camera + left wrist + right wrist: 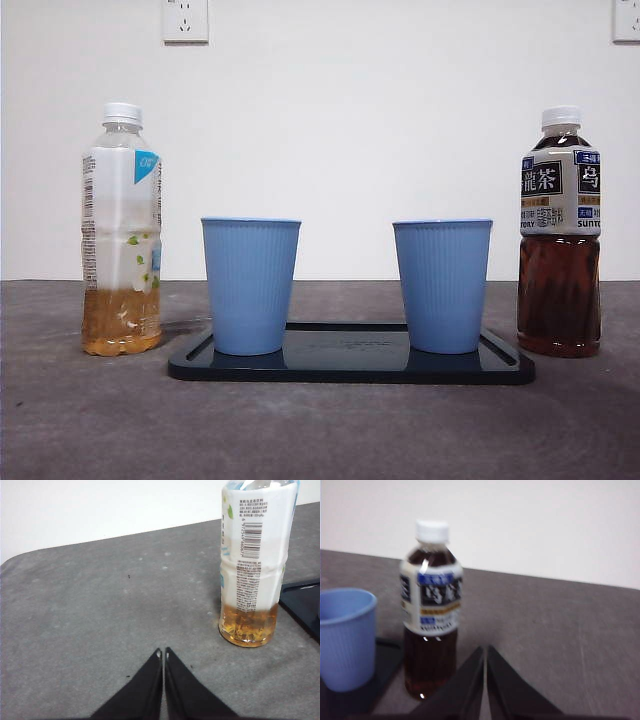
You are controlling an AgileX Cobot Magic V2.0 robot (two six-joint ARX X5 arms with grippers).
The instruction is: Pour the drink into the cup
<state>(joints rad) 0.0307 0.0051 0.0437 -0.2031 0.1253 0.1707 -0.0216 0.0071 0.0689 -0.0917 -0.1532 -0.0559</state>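
Two blue ribbed cups stand upright on a dark tray (350, 368): one on its left half (250, 285), one on its right half (442, 285). A bottle with a white label and a little amber drink (121, 230) stands on the table left of the tray. A bottle of dark tea (559, 232) stands right of it. Both bottles are capped. My left gripper (163, 654) is shut with nothing in it, short of the amber bottle (255, 560). Near the dark tea bottle (431, 610) and the right cup (345, 637), my right gripper (485, 650) is shut and holds nothing. Neither arm shows in the front view.
The grey table (320, 430) runs back to a white wall with two power sockets (185, 20). The tray's corner (302, 600) lies just beside the amber bottle in the left wrist view.
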